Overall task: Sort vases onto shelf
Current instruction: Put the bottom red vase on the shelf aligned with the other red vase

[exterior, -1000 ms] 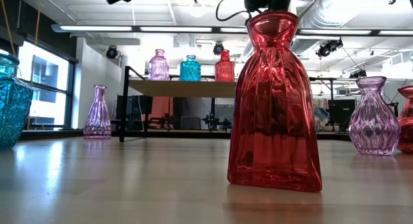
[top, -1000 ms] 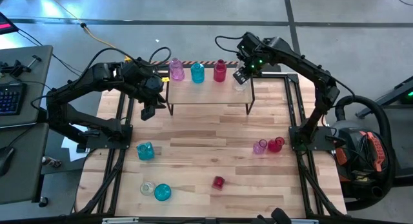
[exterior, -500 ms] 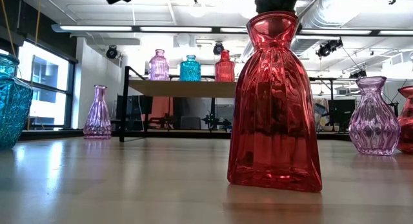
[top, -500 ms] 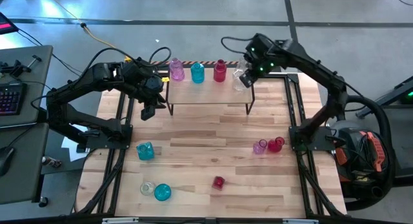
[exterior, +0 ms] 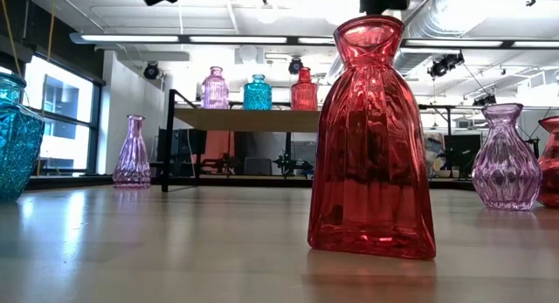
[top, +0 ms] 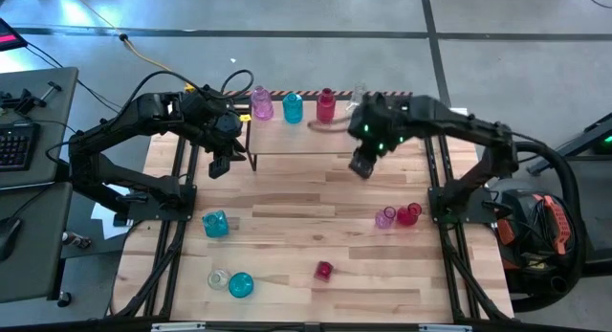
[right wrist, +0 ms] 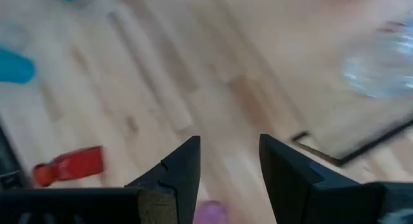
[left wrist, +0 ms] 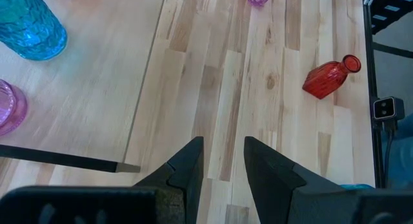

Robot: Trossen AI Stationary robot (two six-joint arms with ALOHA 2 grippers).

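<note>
I am looking across a pale wood plank table (top: 287, 217) from its near edge. Closest to me, a red vase (exterior: 371, 137) is standing upright near the front edge, with a clear vase (top: 219, 277) and a teal vase (top: 241, 285) just beside each other further left. A larger teal vase (top: 216, 224) is standing toward the left side, and a pink vase (top: 385, 217) is sitting right beside a red one (top: 409, 213) toward the right edge. The middle planks between these groups are lying bare, leaving wide room for the arms.

Further back, the shelf (top: 311, 139) is standing at the far edge on thin black legs. A pink vase (top: 261, 104), a teal vase (top: 293, 107) and a red vase (top: 326, 104) are lined along its back edge, and a clear vase (top: 359, 96) is standing near its far right corner.

My left gripper (top: 218, 165) is hovering just off the shelf's left end, fingers (left wrist: 190, 169) parted and holding nothing. My right gripper (top: 361, 166) is hanging over the shelf's front right edge, fingers (right wrist: 184, 169) likewise spread and holding nothing.

Beyond the table, grey floor, a desk with a keyboard (top: 14, 145) and a lit workshop are showing.
</note>
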